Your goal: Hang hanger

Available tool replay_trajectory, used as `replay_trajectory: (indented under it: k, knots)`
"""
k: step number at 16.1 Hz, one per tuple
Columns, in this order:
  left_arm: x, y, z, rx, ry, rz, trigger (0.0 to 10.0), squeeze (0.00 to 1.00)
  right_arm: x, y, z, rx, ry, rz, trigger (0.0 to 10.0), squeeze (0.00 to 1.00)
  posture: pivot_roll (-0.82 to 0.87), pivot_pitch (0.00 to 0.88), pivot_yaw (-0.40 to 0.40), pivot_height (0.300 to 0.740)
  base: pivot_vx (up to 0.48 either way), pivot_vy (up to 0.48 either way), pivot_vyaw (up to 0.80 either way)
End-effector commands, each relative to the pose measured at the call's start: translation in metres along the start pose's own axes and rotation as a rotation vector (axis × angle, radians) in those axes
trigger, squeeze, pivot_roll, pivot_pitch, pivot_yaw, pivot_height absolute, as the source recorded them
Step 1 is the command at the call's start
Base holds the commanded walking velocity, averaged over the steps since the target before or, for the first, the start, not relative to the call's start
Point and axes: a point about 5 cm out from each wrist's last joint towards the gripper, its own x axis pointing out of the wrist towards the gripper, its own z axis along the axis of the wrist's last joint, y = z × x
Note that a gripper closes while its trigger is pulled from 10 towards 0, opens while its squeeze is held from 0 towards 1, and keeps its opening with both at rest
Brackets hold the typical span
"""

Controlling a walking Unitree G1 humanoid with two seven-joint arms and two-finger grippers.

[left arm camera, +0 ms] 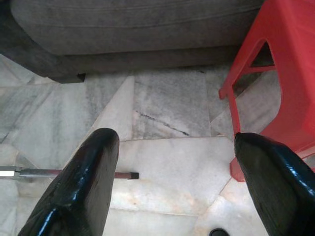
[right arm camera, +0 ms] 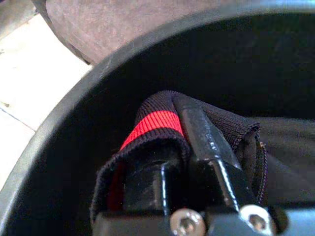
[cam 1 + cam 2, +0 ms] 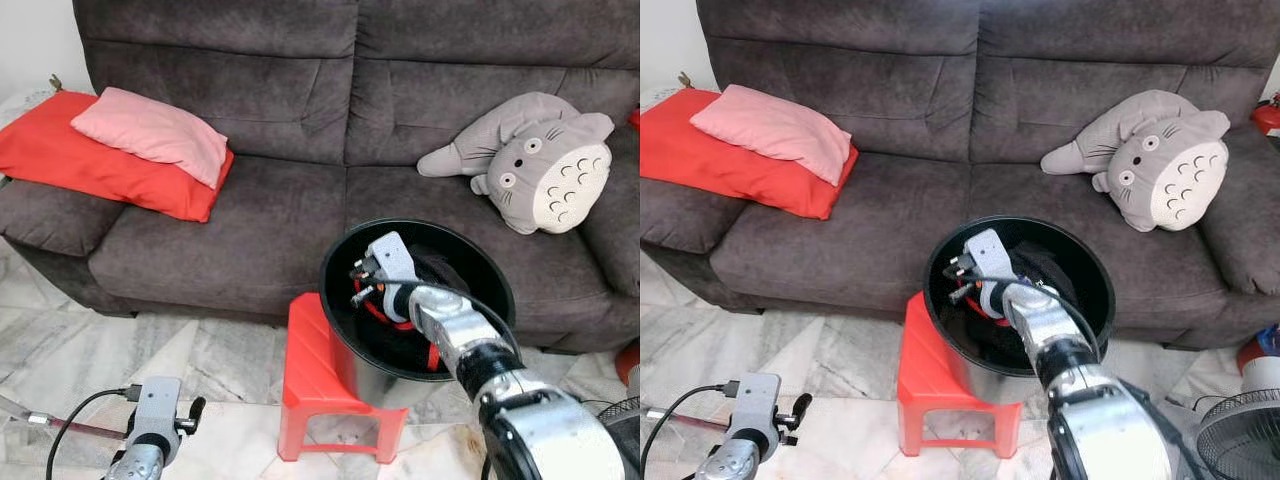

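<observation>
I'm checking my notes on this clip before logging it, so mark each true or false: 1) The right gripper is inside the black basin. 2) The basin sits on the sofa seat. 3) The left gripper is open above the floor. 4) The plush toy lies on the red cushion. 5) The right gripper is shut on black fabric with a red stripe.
1) True: the right gripper reaches into the black basin.
2) False: the basin stands on the red stool in front of the sofa.
3) True: the left gripper hangs open over the marble floor.
4) False: the plush toy lies on the sofa's other end; a pink pillow lies on the red cushion.
5) True: it clamps the black fabric.
</observation>
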Motion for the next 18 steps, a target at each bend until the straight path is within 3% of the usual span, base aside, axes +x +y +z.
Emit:
replay_trajectory:
  k: [1, 6, 7, 11, 14, 18]
  knots:
    - [-0.003, 0.005, -0.005, 0.007, 0.022, 0.015, 10.0, 0.00, 0.003, 0.003, 0.010, -0.003, -0.030, 0.007, 10.0, 0.00, 0.03, 0.171, -0.006, 0.740, 0.000, 0.000, 0.00]
    - [-0.001, 0.007, -0.001, 0.008, 0.007, 0.021, 10.0, 0.00, 0.008, 0.010, 0.021, -0.014, -0.020, -0.006, 10.0, 0.00, 0.04, 0.167, -0.007, 0.740, 0.000, 0.000, 0.00]
    - [-0.001, 0.009, 0.000, 0.003, 0.001, 0.026, 10.0, 0.00, 0.008, 0.006, 0.018, -0.042, -0.005, -0.048, 10.0, 0.00, 0.04, 0.171, -0.010, 0.740, 0.000, 0.000, 0.00]
    - [-0.003, 0.006, -0.003, 0.004, 0.000, 0.016, 10.0, 0.00, -0.001, -0.011, 0.010, 0.035, -0.066, -0.189, 10.0, 0.00, 0.03, 0.189, -0.005, 0.740, 0.000, 0.000, 0.00]
    - [-0.003, 0.004, -0.002, 0.009, 0.001, 0.006, 10.0, 0.00, -0.002, -0.011, 0.004, 0.049, -0.067, -0.168, 10.0, 0.00, 0.02, 0.196, -0.002, 0.740, 0.000, 0.000, 0.00]
    - [-0.001, 0.004, 0.000, 0.012, -0.003, 0.003, 10.0, 0.00, 0.002, 0.002, -0.022, 0.048, 0.066, -0.083, 10.0, 0.00, 0.03, 0.196, -0.006, 0.740, 0.000, 0.000, 0.00]
